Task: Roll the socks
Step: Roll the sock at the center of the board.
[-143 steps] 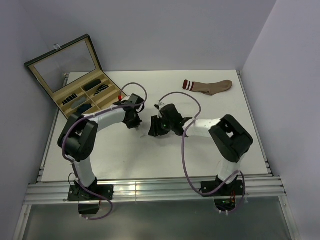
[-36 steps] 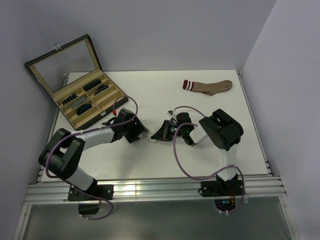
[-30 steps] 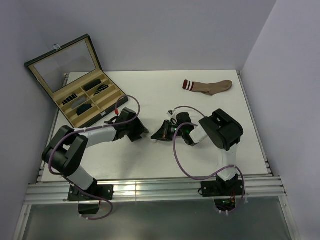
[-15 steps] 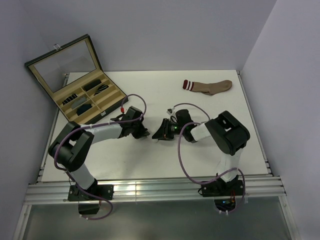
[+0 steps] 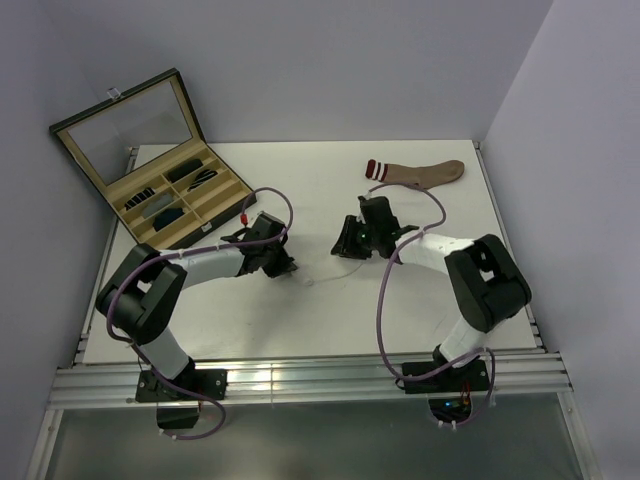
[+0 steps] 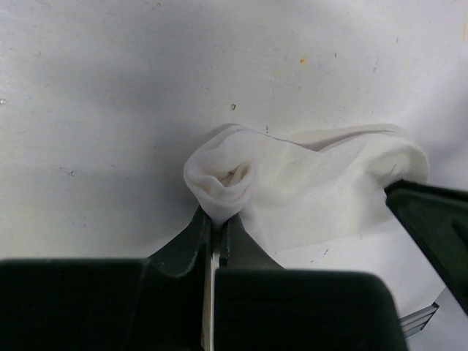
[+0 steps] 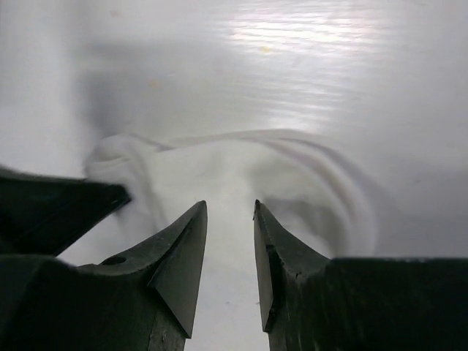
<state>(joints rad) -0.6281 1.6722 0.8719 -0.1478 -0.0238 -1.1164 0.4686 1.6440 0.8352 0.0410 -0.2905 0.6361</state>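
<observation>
A white sock [image 6: 314, 183] lies crumpled on the white table, one end curled into a small roll [image 6: 223, 183]. My left gripper [image 6: 217, 218] is shut on the base of that roll. In the top view this gripper [image 5: 288, 268] sits just left of the faint sock [image 5: 312, 280]. My right gripper [image 7: 230, 212] is open with the sock showing between its fingertips. From above, the right gripper [image 5: 345, 245] is over the sock's right end.
A brown sock [image 5: 415, 172] with a red and white striped cuff lies flat at the back right. An open case [image 5: 180, 200] with dark items in its compartments stands at the back left, its lid raised.
My left gripper has shut on the sock's rolled end. My right gripper has closed a little and moved to the right.
</observation>
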